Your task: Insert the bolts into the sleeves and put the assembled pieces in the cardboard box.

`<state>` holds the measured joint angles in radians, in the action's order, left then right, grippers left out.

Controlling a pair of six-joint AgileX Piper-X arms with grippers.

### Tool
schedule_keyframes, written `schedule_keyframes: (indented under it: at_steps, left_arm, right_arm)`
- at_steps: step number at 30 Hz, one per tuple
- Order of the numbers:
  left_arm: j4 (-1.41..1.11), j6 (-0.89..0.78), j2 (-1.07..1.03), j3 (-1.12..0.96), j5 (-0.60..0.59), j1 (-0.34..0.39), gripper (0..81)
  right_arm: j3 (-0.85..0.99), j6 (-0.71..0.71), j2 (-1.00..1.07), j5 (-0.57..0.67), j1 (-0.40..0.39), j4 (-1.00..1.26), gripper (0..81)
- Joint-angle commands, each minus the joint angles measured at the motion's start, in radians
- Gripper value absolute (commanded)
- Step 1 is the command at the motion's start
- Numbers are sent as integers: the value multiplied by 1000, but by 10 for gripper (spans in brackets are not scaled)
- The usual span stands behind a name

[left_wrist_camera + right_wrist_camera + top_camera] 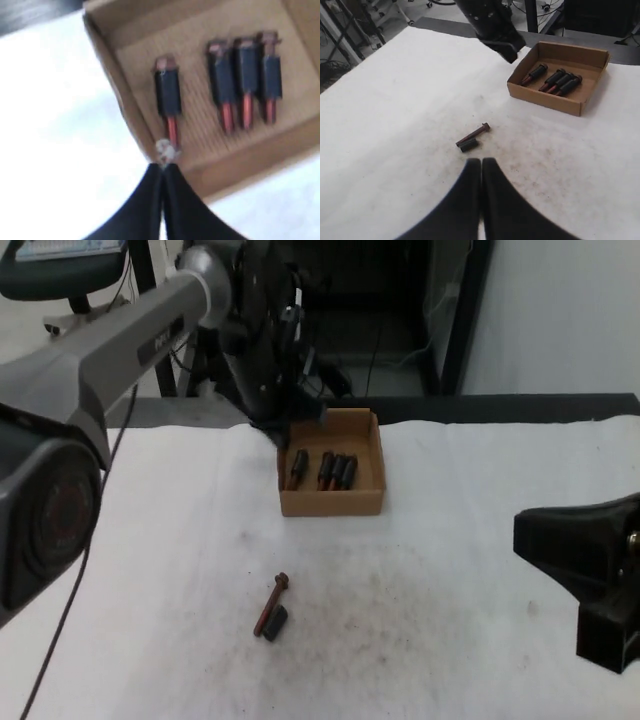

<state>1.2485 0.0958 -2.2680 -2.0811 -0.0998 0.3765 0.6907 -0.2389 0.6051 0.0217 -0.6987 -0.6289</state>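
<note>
**Both grippers clenched and empty; four pieces boxed, one bolt and sleeve loose**

The left gripper [162, 169] hangs over the near left corner of the cardboard box [331, 502]. Its fingers are pressed together and grasp nothing. A small pale speck sits at the tips, can't tell what it is. In the high view the arm's wrist covers the box's far left corner.

The box sits near the far edge of the bench [470, 640], about midway along. Four assembled pieces [245, 75] lie inside. Three are side by side and one lies apart, nearer the left wall.

A loose bolt [472, 134] lies mid-bench, well apart from the box. A loose sleeve [469, 145] lies just beside its shank end. Can't tell whether they touch.

The right gripper [481, 164] hovers above the bench on the near side of the bolt, fingers closed on each other and holding nothing. In the high view a black part of the right arm [590, 560] is cut off at the right edge.
</note>
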Motion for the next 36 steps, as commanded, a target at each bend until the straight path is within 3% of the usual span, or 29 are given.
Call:
schedule_keyframes:
  at_steps: [1, 3, 6, 8, 13, 17, 22, 28, 34, 36]
  left_arm:
    - [296, 90, 22, 3, 56, -10, 3]
    - [305, 19, 71, 114, 40, -12, 3]
    - [275, 61, 215, 351, 23, -6, 3]
    - [197, 56, 327, 526, 23, -3, 3]
    - [-176, 34, 711, 995, -32, 3, 3]
    - [-513, -101, 1027, 1265, -115, 3, 3]
    - [-676, -171, 1360, 1433, -126, 3, 3]
    - [-677, -171, 1657, 1529, -113, 1, 3]
    - [-663, -169, 1789, 1558, -88, 1, 3]
    - [-653, -184, 1788, 1558, -117, 2, 3]
  right_arm:
    - [3, 30, 60, -2, 27, -3, 6]
    - [3, 30, 118, 48, 54, -3, 6]
    - [5, 21, 201, 178, 100, -2, 6]
    - [12, 21, 239, 198, 125, 4, 6]
    - [45, 21, 289, 186, 148, 120, 6]
    - [63, -29, 360, 196, 152, 205, 6]
    - [137, -134, 546, 344, 138, 208, 5]
    - [371, -143, 809, 201, 69, 206, 2]
    - [638, -143, 1065, 220, 51, 83, 1]
    - [711, -123, 1120, 225, 51, 9, 44]
